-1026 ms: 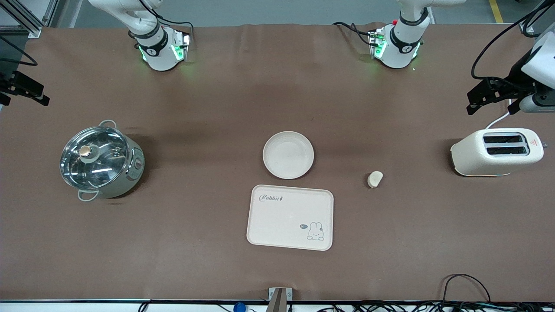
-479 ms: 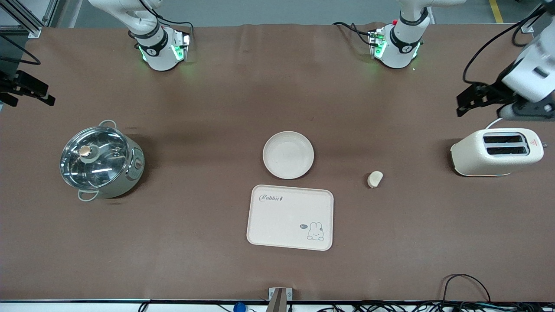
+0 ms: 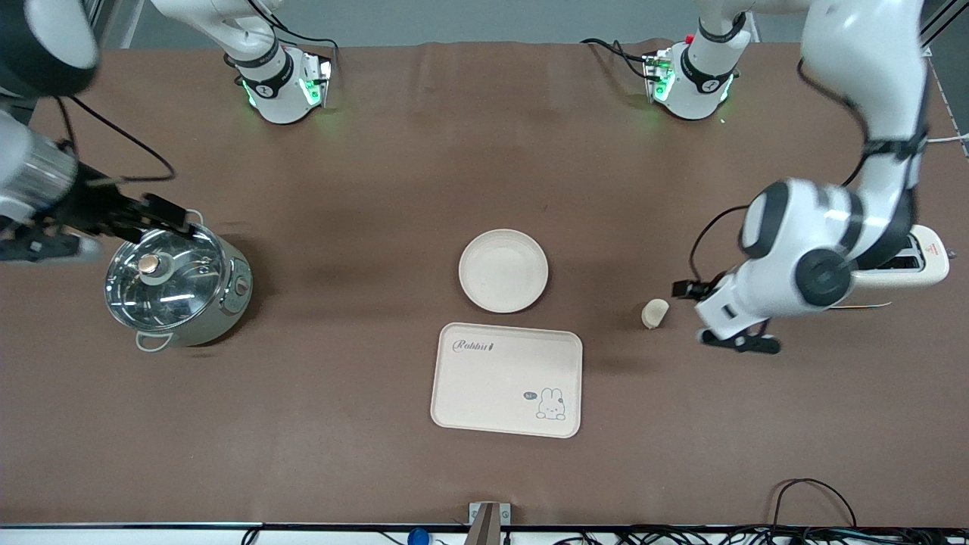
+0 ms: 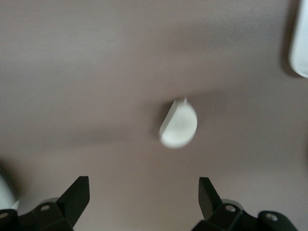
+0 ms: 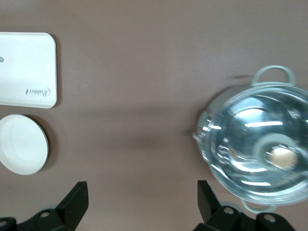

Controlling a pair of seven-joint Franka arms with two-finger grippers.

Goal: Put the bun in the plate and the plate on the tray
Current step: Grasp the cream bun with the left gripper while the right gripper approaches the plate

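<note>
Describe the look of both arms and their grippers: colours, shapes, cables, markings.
Both arms are glossy white with rounded links and black joint rings; their bases glow green. The left arm trails a black cable looping to its wrist, ending in the black left gripper with two wedge-shaped fingers. The right arm has a silvery wrist section, black cable, and matching black right gripper.

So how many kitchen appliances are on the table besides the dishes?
2. A lidded electric pot at the right arm's end of the table, and a white toaster at the left arm's end, partly hidden by the left arm.
</note>
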